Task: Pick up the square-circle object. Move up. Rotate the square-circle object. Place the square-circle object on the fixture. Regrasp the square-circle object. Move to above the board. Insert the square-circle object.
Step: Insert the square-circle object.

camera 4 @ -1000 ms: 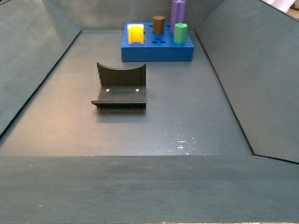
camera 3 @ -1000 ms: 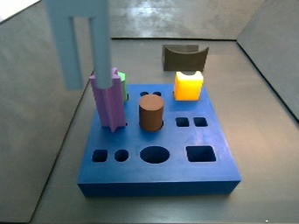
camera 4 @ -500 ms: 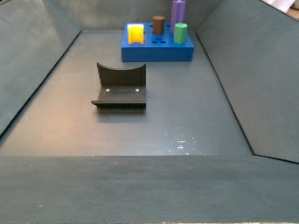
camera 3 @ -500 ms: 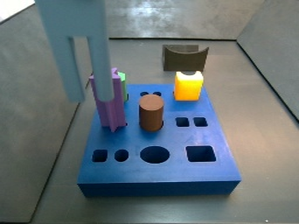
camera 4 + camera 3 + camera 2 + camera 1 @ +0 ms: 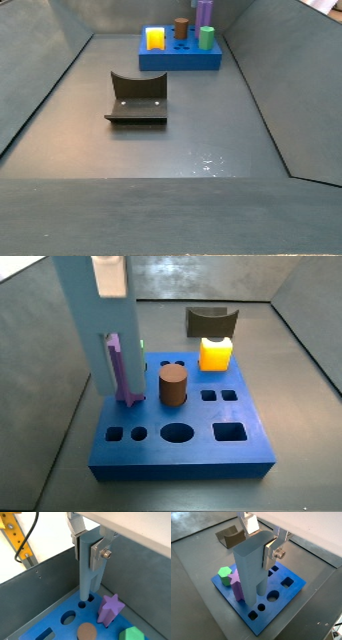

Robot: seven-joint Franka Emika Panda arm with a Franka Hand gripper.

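My gripper (image 5: 261,539) is shut on the upper end of the square-circle object (image 5: 251,572), a long grey-blue peg that hangs upright over the blue board (image 5: 284,594). In a wrist view the gripper (image 5: 90,547) holds the peg (image 5: 89,577) with its lower end right over a small hole near the board's (image 5: 53,619) edge; I cannot tell if it touches. In a side view the peg (image 5: 83,336) stands left of the purple star peg (image 5: 123,371), over the board (image 5: 181,446). The dark fixture (image 5: 210,322) stands empty behind the board.
The board carries the purple star peg (image 5: 110,609), a brown cylinder (image 5: 173,386), a yellow block (image 5: 215,353) and a green piece (image 5: 226,572). In a side view the fixture (image 5: 138,97) stands on the grey floor before the board (image 5: 181,60). Grey walls surround the floor.
The gripper has come down with the peg, whose lower end now sits much closer to the board and beside the purple star peg.
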